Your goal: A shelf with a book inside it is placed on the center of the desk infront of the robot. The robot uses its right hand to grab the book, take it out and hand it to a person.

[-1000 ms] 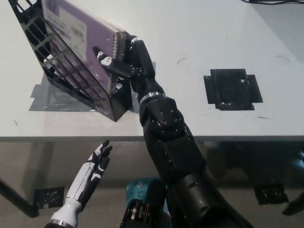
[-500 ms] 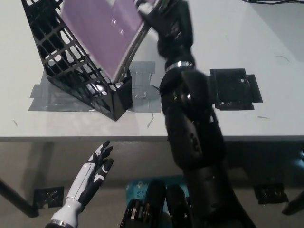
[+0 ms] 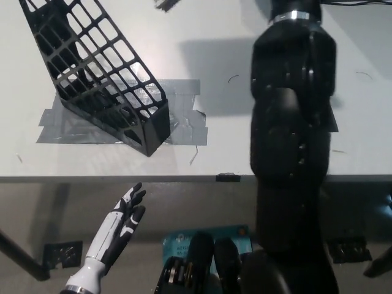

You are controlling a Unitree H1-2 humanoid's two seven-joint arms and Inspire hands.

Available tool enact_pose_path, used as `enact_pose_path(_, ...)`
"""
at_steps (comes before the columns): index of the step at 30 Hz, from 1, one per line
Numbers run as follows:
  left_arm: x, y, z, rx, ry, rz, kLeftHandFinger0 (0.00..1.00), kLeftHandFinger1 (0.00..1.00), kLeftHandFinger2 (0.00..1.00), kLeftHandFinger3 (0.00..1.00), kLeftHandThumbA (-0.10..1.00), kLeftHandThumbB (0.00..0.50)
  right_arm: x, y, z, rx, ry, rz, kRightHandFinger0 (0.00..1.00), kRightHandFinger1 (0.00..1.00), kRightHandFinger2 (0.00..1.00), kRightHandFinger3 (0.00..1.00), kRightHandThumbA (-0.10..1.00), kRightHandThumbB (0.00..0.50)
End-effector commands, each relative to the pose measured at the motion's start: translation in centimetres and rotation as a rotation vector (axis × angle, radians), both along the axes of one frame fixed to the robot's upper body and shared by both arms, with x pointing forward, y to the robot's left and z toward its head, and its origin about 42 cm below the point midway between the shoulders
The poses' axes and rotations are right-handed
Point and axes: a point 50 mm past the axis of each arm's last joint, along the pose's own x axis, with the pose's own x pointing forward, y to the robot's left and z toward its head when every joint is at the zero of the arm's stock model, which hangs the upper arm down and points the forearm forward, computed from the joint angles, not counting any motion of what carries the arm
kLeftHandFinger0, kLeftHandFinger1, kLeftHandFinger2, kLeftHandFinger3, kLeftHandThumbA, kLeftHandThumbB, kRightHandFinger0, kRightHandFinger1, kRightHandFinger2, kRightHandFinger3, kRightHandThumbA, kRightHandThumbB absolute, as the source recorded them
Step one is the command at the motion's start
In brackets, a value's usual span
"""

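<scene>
Fingers on our right hand were out of frame, so we couldn't tell their grip. Shelf (image 3: 98,86) sat empty; book (image 3: 166,4) had just left it, only a corner showing at top edge. Left hand (image 3: 116,228) idled open in front of desk (image 3: 257,147).

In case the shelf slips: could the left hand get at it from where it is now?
Probably not directly: the left hand is open in front of the desk edge, while the shelf sits on top, further back. It would have to move forward over the edge first.
</scene>
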Motion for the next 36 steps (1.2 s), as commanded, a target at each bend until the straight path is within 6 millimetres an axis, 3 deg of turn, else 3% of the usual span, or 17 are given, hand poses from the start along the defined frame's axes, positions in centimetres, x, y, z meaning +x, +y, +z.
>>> enact_pose_path(1,-0.7,0.4,0.2,0.011,-0.031,0.001,1.00,1.00,1.00,1.00,0.96,0.277,-0.2,-3.1,1.4,0.136,-0.034,0.012,0.00,0.00,0.00,0.05,0.48,0.000)
enact_pose_path(4,-0.9,0.6,0.0,0.008,-0.028,0.009,1.00,1.00,1.00,1.00,0.97,0.282,0.5,-4.3,-0.2,0.154,0.014,-0.006,0.00,0.00,0.00,0.04,0.54,0.000)
enact_pose_path(8,-1.1,0.7,-0.1,0.007,-0.023,0.014,1.00,1.00,1.00,1.00,0.97,0.294,1.2,-4.9,-2.1,0.187,0.062,-0.012,0.00,0.00,0.00,0.07,0.52,0.000)
enact_pose_path(11,-1.4,0.7,-0.3,0.007,-0.016,0.022,1.00,1.00,1.00,1.00,0.98,0.292,2.9,-5.3,-6.7,0.221,0.180,-0.019,0.00,0.00,0.00,0.11,0.47,0.000)
enact_pose_path(13,-1.4,0.7,-0.3,0.005,-0.014,0.024,1.00,1.00,1.00,1.00,0.98,0.293,3.3,-5.2,-7.8,0.234,0.222,-0.019,0.00,0.00,0.00,0.10,0.46,0.000)
enact_pose_path(18,-1.4,0.7,-0.3,0.001,-0.017,0.029,1.00,1.00,1.00,1.00,0.97,0.294,5.5,-4.8,-12.8,0.287,0.352,0.015,0.00,0.00,0.00,0.35,0.36,0.000)
enact_pose_path(22,-1.3,0.8,-0.1,0.001,-0.022,0.028,1.00,1.00,1.00,1.00,0.96,0.278,6.7,-3.9,-15.4,0.294,0.436,0.020,0.00,0.00,0.02,0.56,0.33,0.000)
enact_pose_path(24,-1.3,0.8,-0.1,0.002,-0.021,0.030,1.00,1.00,1.00,1.00,0.96,0.280,7.2,-3.4,-16.7,0.284,0.468,0.021,0.00,0.00,0.02,0.58,0.34,0.000)
enact_pose_path(29,-1.4,0.8,0.0,0.004,-0.022,0.032,1.00,1.00,1.00,1.00,0.97,0.279,8.1,-2.4,-19.3,0.274,0.524,0.031,0.00,0.00,0.00,0.42,0.38,0.000)
enact_pose_path(36,-1.0,0.8,0.2,0.000,-0.030,0.030,1.00,1.00,1.00,1.00,0.96,0.283,8.6,-1.9,-20.8,0.264,0.575,0.028,0.00,0.00,0.02,0.44,0.36,0.000)
